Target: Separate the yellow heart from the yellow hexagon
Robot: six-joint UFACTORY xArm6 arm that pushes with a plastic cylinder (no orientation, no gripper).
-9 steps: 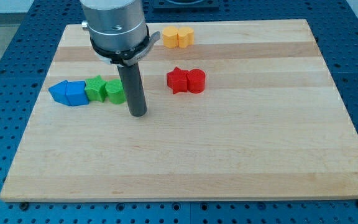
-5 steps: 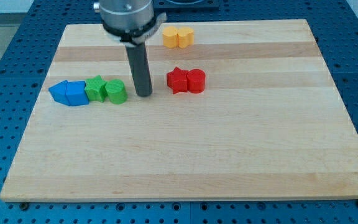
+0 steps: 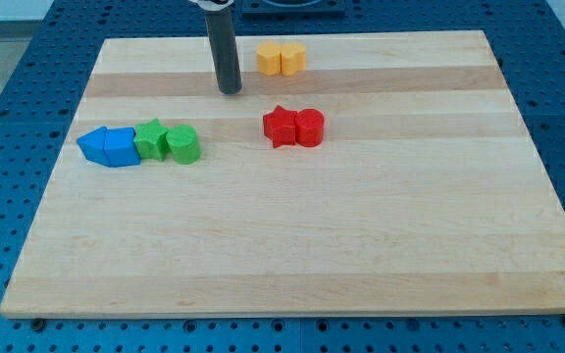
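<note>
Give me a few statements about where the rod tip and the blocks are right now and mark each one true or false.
1. My tip is to the view's left of the yellow pair and not touching it. True.
2. The two yellow blocks stand well apart. False: they sit side by side, touching.
3. The red pair lies below the yellow blocks in the view. True.
4. The green blocks are at the view's right edge of the board. False: they are on the view's left, next to the blue blocks.
5. My tip is pressed against the red blocks. False: it is above and left of them, with bare board between.
</note>
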